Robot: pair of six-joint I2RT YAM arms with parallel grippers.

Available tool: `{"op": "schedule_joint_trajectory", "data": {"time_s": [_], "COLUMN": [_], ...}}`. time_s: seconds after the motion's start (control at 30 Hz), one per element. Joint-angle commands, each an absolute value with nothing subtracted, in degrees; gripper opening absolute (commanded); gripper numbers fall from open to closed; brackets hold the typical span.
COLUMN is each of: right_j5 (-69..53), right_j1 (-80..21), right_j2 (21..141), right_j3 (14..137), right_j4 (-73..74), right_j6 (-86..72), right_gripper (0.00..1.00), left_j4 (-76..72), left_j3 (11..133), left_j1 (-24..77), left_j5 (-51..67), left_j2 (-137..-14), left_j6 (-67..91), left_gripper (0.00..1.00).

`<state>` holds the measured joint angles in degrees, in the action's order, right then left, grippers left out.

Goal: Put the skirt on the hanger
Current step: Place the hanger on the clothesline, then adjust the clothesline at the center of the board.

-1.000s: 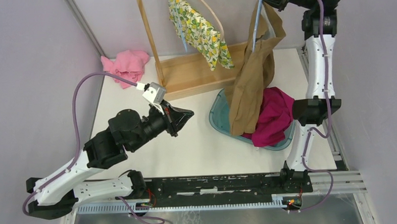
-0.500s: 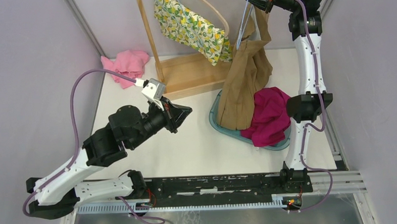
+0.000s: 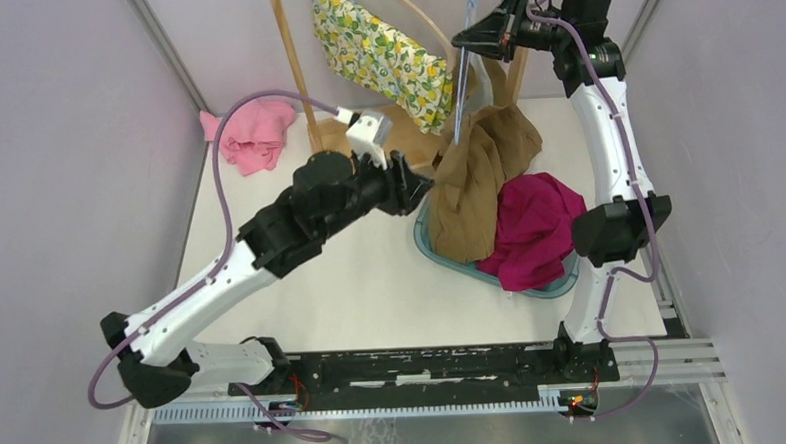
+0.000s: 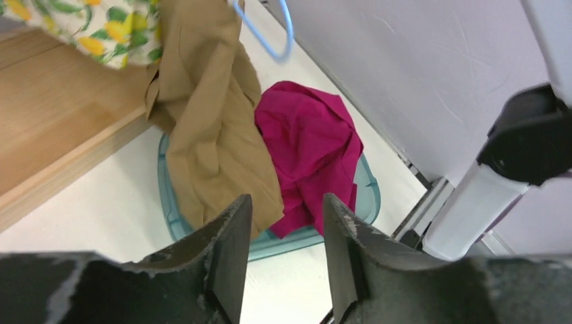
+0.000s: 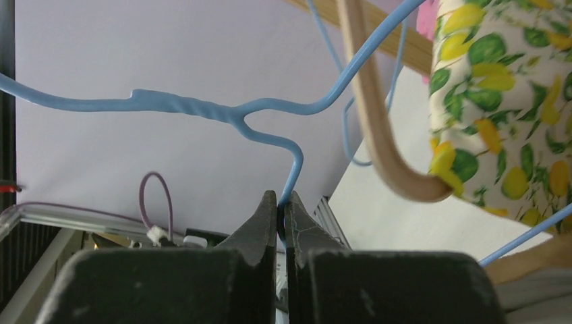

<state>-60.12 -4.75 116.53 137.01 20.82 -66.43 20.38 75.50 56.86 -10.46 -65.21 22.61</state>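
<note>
Right gripper (image 5: 280, 206) pinches hanger (image 5: 168, 104); skirt (image 3: 473, 193) overlaps basket (image 4: 283, 243) rim.

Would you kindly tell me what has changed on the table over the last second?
The left hand swung from mid-table toward the tan skirt and opened. The right hand, still shut on the blue hanger, carried it and the skirt left toward the wooden rack. The pink cloth, magenta garment and teal basin stayed put.

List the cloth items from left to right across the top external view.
pink cloth → lemon-print cloth → tan skirt → magenta garment
</note>
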Motion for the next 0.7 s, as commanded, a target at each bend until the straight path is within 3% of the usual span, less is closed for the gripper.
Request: {"op": "schedule_joint_trajectory", "data": {"time_s": [0.0, 0.07, 0.33, 0.53, 0.67], "right_j5": [-64.0, -64.3, -63.1, -58.5, -57.6], "right_j1": [-5.0, -4.9, -4.9, -3.2, -2.2], "right_j2": [103.5, 100.3, 89.9, 89.4, 88.6], "right_j3": [133.0, 129.9, 121.1, 131.9, 134.4], "right_j4": [21.3, 22.7, 28.8, 40.8, 41.9], "right_j6": [-58.7, -57.0, -50.4, -44.7, -45.2], "right_gripper": [0.01, 0.01, 0.01, 0.01, 0.01], "left_j4": [12.8, 12.5, 16.2, 18.4, 16.8], "left_j3": [87.9, 92.4, 106.5, 96.5, 84.2], "left_j1": [48.0, 44.1, 39.8, 38.9, 38.9], "left_j5": [3.3, 8.1, 8.7, -3.5, -11.5], "left_j2": [-72.3, -76.0, -84.6, -80.9, -77.6], "left_j6": [24.2, 26.1, 23.1, 25.8, 28.2], "left_gripper": [0.54, 0.55, 0.55, 0.47, 0.57]}}
